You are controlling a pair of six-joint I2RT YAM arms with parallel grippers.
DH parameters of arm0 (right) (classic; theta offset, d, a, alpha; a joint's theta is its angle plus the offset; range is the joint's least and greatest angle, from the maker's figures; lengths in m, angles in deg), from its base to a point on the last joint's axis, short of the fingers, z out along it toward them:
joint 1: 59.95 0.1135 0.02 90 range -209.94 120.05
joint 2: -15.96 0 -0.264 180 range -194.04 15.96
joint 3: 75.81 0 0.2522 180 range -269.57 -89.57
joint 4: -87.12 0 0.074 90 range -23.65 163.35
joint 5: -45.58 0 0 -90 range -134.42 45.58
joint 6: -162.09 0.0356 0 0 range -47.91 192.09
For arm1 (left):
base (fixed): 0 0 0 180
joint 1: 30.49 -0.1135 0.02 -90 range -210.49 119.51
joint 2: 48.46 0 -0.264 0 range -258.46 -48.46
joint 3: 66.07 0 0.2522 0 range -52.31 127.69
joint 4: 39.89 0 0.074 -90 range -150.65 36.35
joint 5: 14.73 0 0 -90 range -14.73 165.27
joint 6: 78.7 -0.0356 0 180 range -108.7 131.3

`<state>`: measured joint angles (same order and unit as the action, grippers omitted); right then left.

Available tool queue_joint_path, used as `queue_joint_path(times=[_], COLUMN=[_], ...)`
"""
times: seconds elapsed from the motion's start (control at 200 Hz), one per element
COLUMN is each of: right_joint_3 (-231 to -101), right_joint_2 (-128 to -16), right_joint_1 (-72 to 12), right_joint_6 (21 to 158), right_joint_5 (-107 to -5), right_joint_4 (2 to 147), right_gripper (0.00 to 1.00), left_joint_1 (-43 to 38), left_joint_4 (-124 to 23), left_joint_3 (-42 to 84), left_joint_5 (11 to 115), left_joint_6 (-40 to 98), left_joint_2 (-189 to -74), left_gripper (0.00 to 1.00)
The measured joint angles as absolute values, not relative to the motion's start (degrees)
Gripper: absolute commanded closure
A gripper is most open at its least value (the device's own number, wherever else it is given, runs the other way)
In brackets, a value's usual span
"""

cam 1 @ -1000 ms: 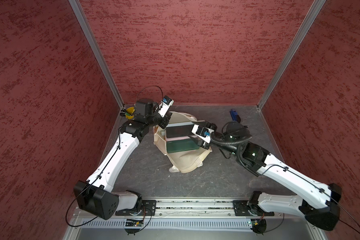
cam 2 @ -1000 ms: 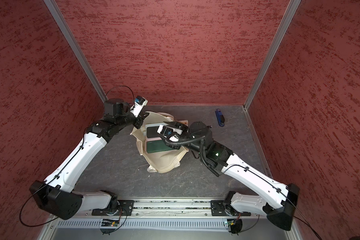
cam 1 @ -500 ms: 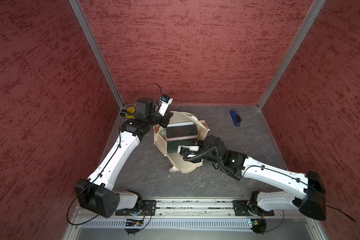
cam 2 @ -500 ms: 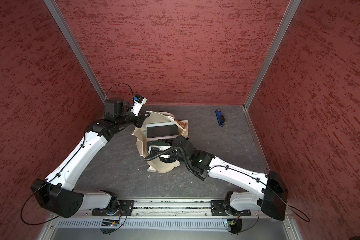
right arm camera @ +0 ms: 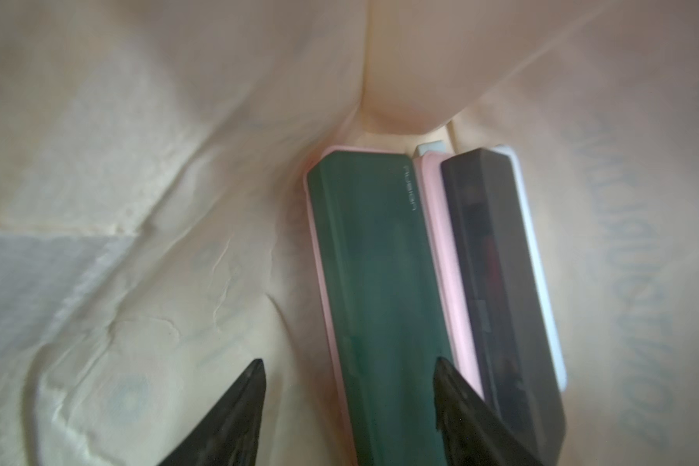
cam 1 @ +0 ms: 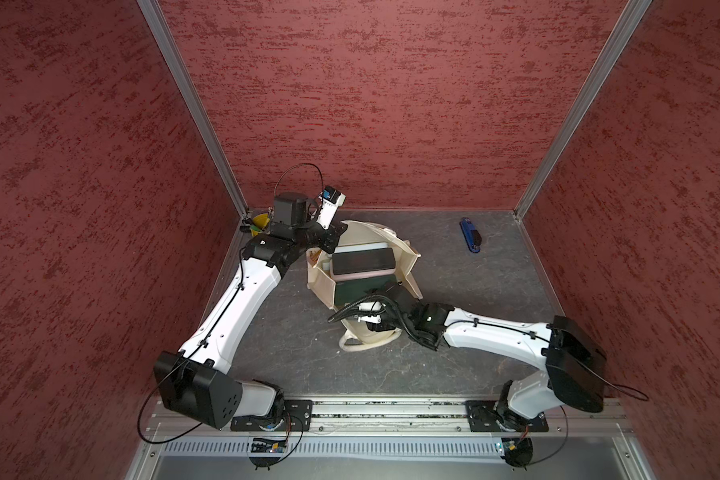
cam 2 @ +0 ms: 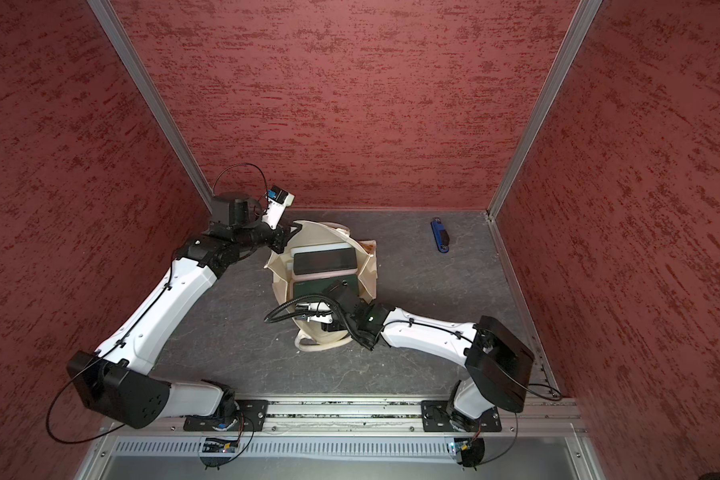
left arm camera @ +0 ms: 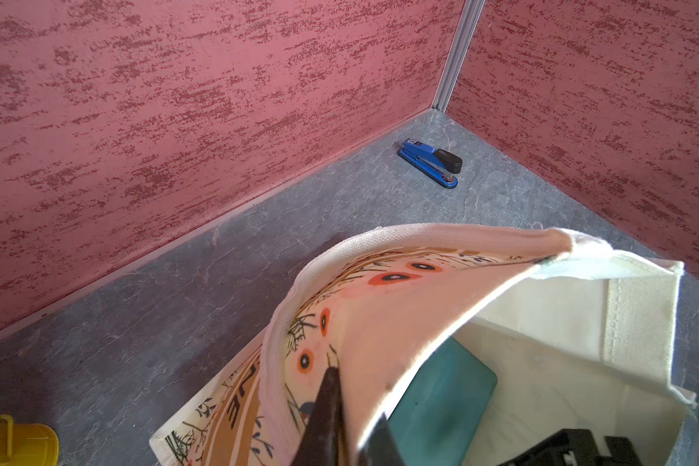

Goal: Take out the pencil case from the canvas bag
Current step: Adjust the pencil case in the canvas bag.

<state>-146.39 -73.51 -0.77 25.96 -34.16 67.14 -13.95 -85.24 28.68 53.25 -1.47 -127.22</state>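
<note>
Claw on right [right arm camera: 348, 363] now inside canvas bag [cam 1: 410, 259], over green pencil case [right arm camera: 372, 262].

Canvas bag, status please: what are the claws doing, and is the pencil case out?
Left gripper shut on canvas bag rim. Right gripper open inside, astride green pencil case, no grip. Dark case packed alongside.

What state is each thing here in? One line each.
Cream floral canvas bag: mouth open, rim held up.
Dark green rectangular pencil case: closed, inside bag.
Black rectangular case: closed, inside bag.
Blue-and-black stapler: closed, lying flat.
Left gripper: shut on bag rim.
Right gripper: open, astride green case.
</note>
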Motion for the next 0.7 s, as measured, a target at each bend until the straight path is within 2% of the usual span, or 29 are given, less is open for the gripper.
queue_joint_path(times=[0.496,0.701], right_joint_3=[-149.65,-151.02], right_joint_2=[-82.80,-83.28], right_joint_1=[-1.18,-1.62], right_joint_6=[25.94,25.37], right_joint_5=[-27.39,-25.88], right_joint_4=[72.80,74.70], right_gripper=[0.33,0.44], left_joint_1=[-14.48,-14.59], left_joint_4=[-85.81,-86.20], left_joint_3=[28.70,28.70], left_joint_5=[50.76,50.19], left_joint_6=[-0.88,-0.71], left_joint_2=[-127.22,-127.22], left_gripper=[1.00,1.00])
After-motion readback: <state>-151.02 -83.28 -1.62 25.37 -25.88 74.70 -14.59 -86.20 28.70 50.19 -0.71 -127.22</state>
